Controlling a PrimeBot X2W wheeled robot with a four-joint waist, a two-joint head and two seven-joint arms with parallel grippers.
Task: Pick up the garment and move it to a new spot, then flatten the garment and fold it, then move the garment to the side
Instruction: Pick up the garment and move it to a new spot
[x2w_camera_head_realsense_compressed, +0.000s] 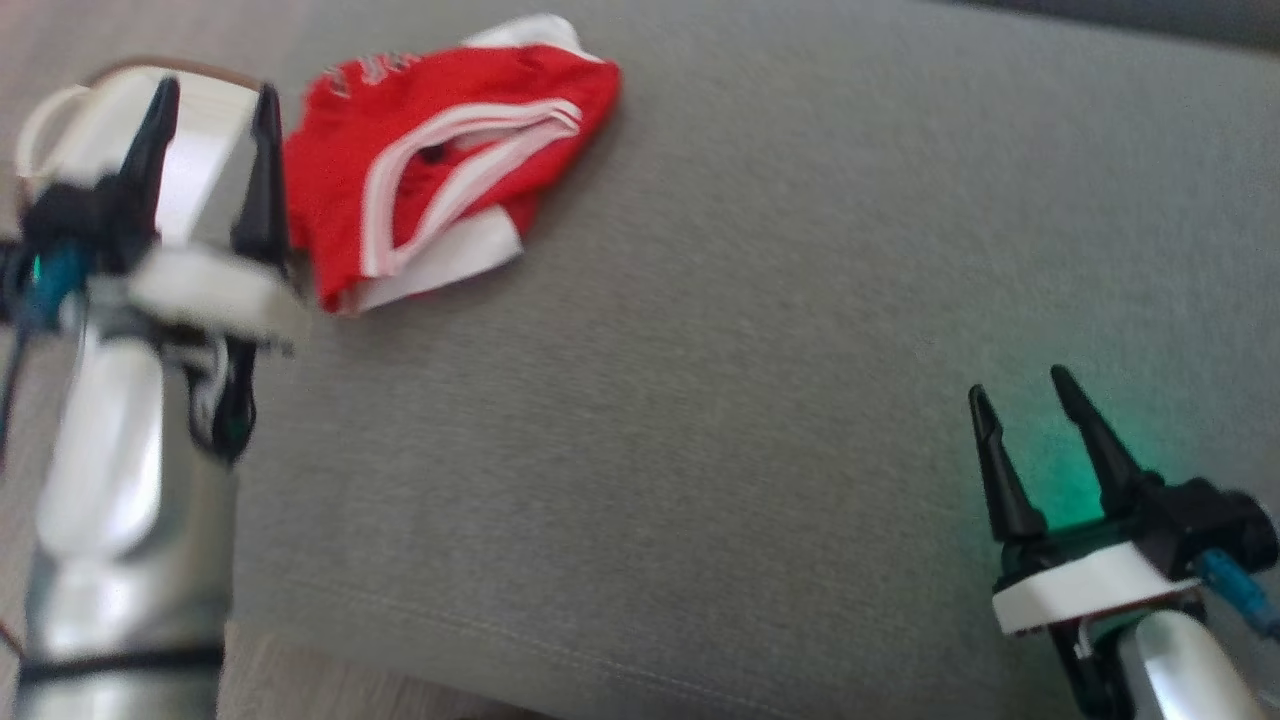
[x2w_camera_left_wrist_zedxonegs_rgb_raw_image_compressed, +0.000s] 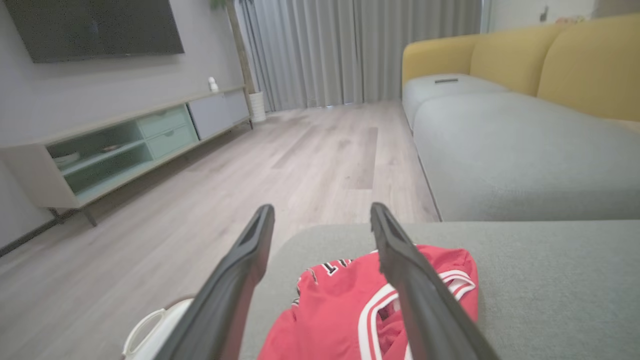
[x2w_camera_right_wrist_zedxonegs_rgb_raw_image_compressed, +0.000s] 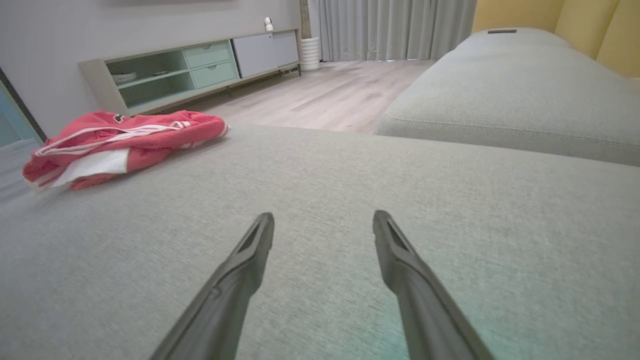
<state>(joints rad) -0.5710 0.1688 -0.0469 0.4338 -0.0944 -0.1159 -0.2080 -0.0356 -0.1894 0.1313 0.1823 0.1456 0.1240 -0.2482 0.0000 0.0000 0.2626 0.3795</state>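
Note:
A crumpled red garment (x2w_camera_head_realsense_compressed: 440, 150) with white trim lies at the far left corner of the grey cushion (x2w_camera_head_realsense_compressed: 760, 350). My left gripper (x2w_camera_head_realsense_compressed: 215, 95) hovers open just left of it, nothing between its fingers. From the left wrist view the garment (x2w_camera_left_wrist_zedxonegs_rgb_raw_image_compressed: 345, 310) lies below and just beyond the open left gripper (x2w_camera_left_wrist_zedxonegs_rgb_raw_image_compressed: 322, 212). My right gripper (x2w_camera_head_realsense_compressed: 1020, 390) stands open at the lower right, well away from the cloth. The right wrist view shows the garment (x2w_camera_right_wrist_zedxonegs_rgb_raw_image_compressed: 125, 142) far off to the left beyond the open right gripper (x2w_camera_right_wrist_zedxonegs_rgb_raw_image_compressed: 324, 220).
A white basket with a handle (x2w_camera_left_wrist_zedxonegs_rgb_raw_image_compressed: 150, 327) stands on the wood floor (x2w_camera_left_wrist_zedxonegs_rgb_raw_image_compressed: 310, 160) by the cushion's corner. Beyond are a low TV cabinet (x2w_camera_left_wrist_zedxonegs_rgb_raw_image_compressed: 125, 145) and a yellow-backed sofa (x2w_camera_left_wrist_zedxonegs_rgb_raw_image_compressed: 525, 110). The cushion's front edge (x2w_camera_head_realsense_compressed: 480, 640) runs along the bottom left.

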